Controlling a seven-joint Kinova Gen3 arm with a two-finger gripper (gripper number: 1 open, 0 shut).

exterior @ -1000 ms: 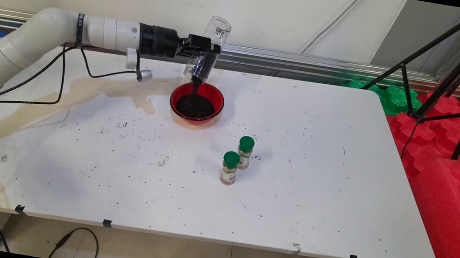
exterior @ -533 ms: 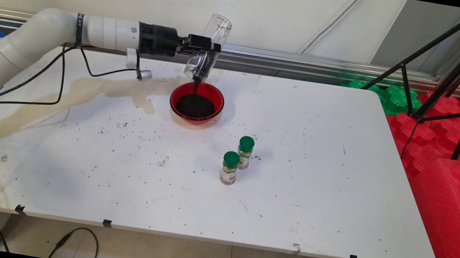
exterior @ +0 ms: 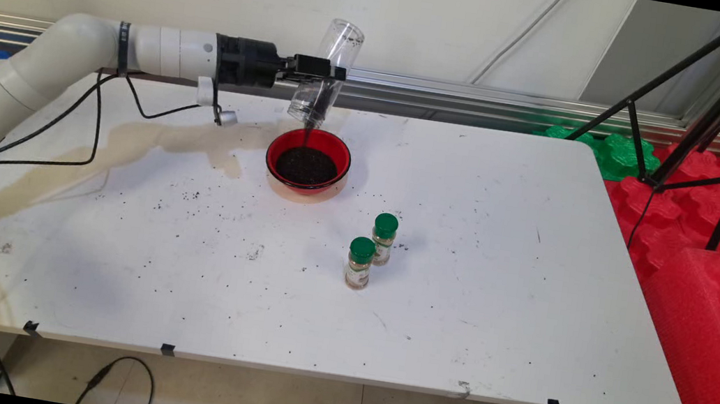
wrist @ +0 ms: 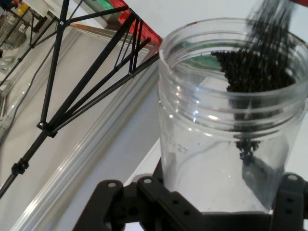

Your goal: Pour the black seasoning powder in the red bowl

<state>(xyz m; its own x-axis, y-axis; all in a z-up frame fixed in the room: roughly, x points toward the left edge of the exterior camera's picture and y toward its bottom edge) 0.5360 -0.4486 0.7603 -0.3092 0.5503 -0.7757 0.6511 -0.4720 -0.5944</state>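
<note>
My gripper (exterior: pixel 323 72) is shut on a clear plastic jar (exterior: pixel 326 70), held upside down and tilted above the far rim of a red bowl (exterior: pixel 340 148). A thin stream of dark grains (exterior: pixel 306 132) falls from the jar's mouth into the bowl, which holds a heap of the same dark grains (exterior: pixel 306 165). In the hand view the jar (wrist: pixel 207 144) fills the space between the fingers, with dark grains (wrist: pixel 260 67) sliding out of its open mouth.
Two small spice jars with green lids (exterior: pixel 360 262) (exterior: pixel 384 238) stand close together nearer the front, right of the bowl. Dark grains lie scattered over the white table (exterior: pixel 528 310), and a brownish stain (exterior: pixel 150 137) spreads left of the bowl. A black tripod (exterior: pixel 712 103) stands beyond the right edge.
The jar has risen a little and tipped steeper over the bowl while grains keep falling. The bowl and the spice jars have stayed put.
</note>
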